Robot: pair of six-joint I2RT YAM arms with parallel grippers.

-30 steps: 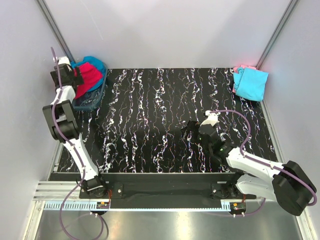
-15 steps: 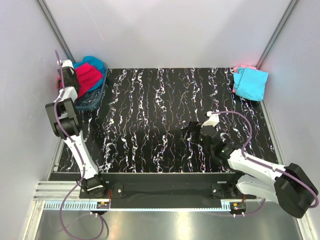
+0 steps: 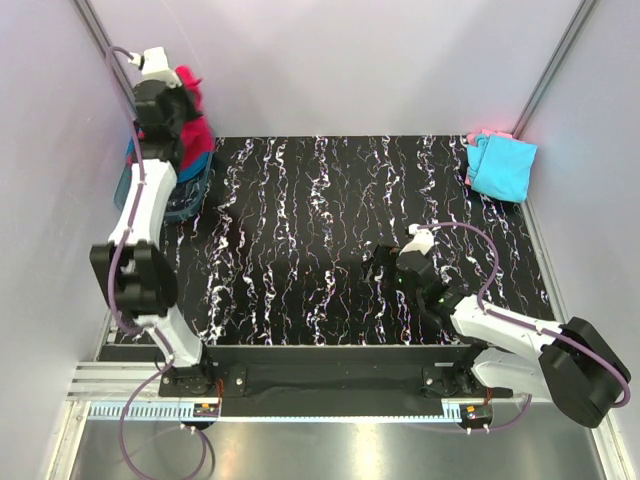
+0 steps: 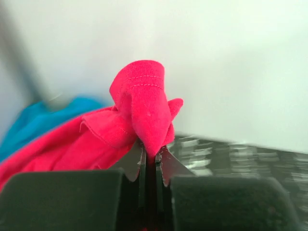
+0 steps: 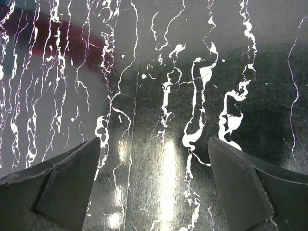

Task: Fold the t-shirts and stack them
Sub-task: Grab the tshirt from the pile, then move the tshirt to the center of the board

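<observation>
1. The bright pink-red cloth t-shirt (image 4: 142, 110) is bunched at the tips of my left jaws. One fold stands up above them, and the rest trails down toward the clear bluish plastic tub (image 3: 180, 205).
2. The teal-blue t-shirt (image 4: 33, 120) lies at the tub, beside the red one.
3. Walls stand close behind and left of the tub. The black white-veined bench (image 3: 320, 220) stretches wide to the tub's right.
4. The folded light cyan t-shirt (image 3: 500, 168) and the pale pink t-shirt (image 3: 485, 135) touching it lie well apart from the tub, in the far right corner.
5. My left jaws are pinched tight on the red cloth. My right jaws are spread wide over the bench, gripping nothing, well apart from the tub.
</observation>
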